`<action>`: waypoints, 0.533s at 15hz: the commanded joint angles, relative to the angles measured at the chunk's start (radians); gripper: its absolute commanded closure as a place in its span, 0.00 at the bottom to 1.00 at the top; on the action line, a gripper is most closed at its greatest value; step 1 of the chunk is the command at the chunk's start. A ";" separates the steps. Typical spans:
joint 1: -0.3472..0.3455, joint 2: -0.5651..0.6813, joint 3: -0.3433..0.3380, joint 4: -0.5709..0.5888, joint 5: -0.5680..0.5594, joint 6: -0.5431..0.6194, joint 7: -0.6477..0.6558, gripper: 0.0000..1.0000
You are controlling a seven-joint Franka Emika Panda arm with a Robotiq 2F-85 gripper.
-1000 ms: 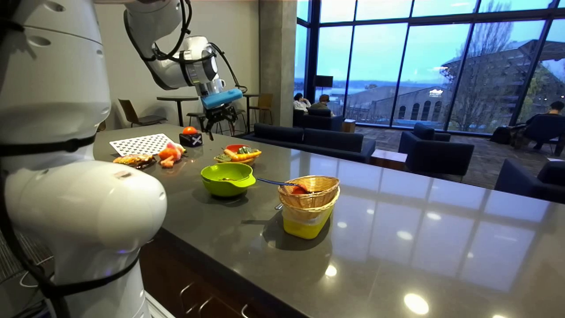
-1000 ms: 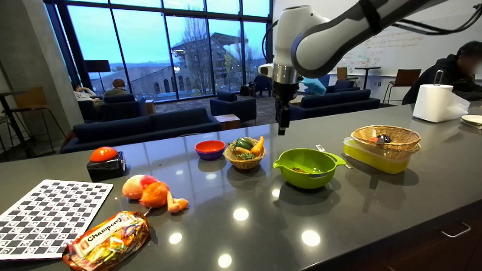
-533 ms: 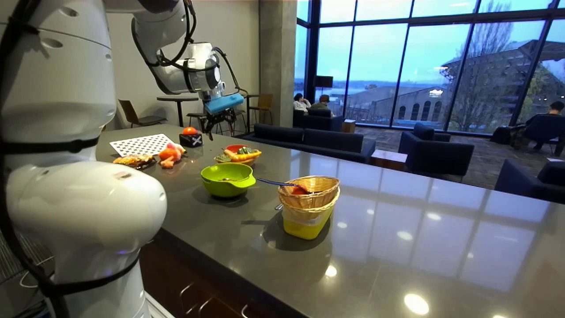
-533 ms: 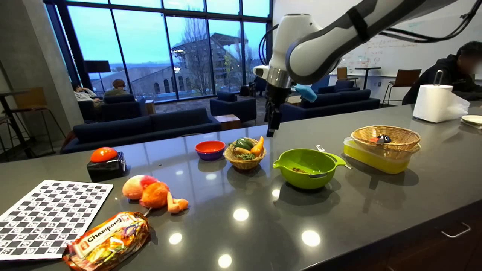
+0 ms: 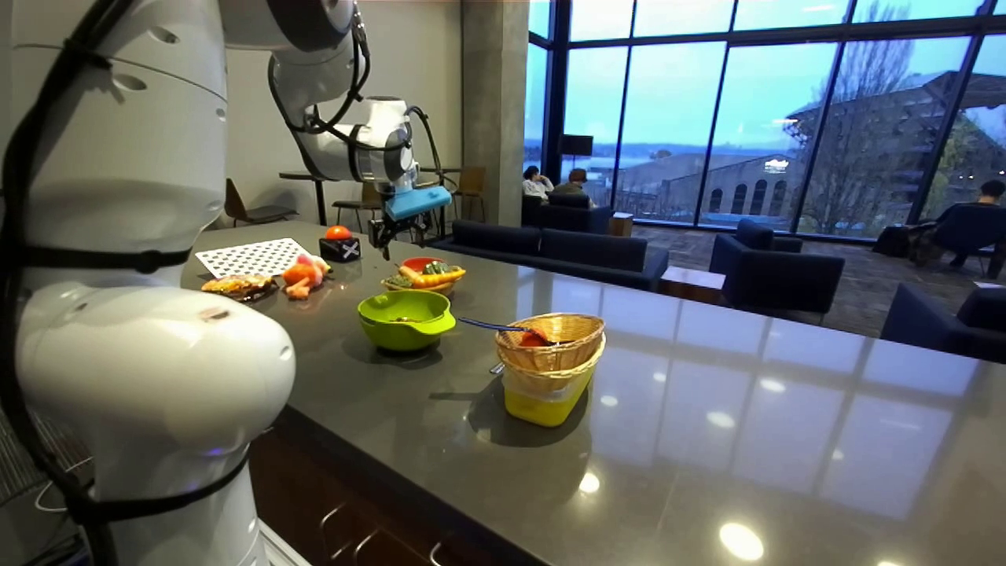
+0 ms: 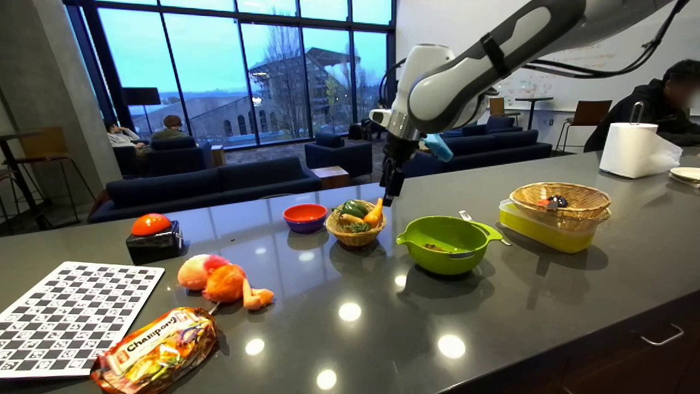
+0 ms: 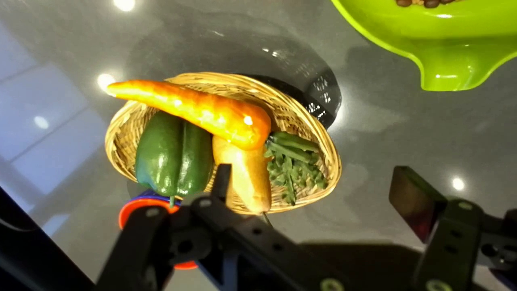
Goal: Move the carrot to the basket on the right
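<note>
Gripper [image 7: 318,190], black, two-fingered: released, fingers wide apart, nothing between them. It hangs near the edge of the glossy dark grey worktop [image 6: 284,350] that faces the long dark blue sofa [image 6: 208,189].

Workpiece: glossy orange tapered carrot [image 7: 202,110]. It lies in the small oval straw basket [image 7: 287,118], by the same edge, its tip projecting past the rim. Grasp not yet made.

Hazard 1, slip. The line between the fingers runs roughly along the carrot, not across it. Closing without turning the wrist would probably miss it or pinch it endwise.

Hazard 2, wrong pick. In the wrist view one finger overlaps the pale orange rounded vegetable [image 7: 244,173] partly beneath the carrot. Straight descent may press on that piece or on the smooth dark green pepper [image 7: 169,157], and the straw basket may tip.

Hazard 3, collision. The lime-green spouted bowl [image 6: 445,261] stands between the straw basket and the destination. A low transfer path would likely strike it.

Destination: wide tan wicker basket [image 5: 542,359], seated on a yellow plastic tub [image 5: 546,402], between the sofa-facing edge and the edge above the brown drawers [image 6: 607,358]. A slim blue handle [image 5: 483,322] projects over its rim toward the bowl; snagging it could drag the wicker basket off the tub. Approach from above.
</note>
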 commanded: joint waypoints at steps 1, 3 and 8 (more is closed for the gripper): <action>-0.037 0.064 0.018 0.056 0.054 0.008 -0.072 0.00; -0.049 0.091 0.021 0.076 0.069 0.003 -0.090 0.00; -0.070 0.142 0.035 0.122 0.089 -0.005 -0.121 0.00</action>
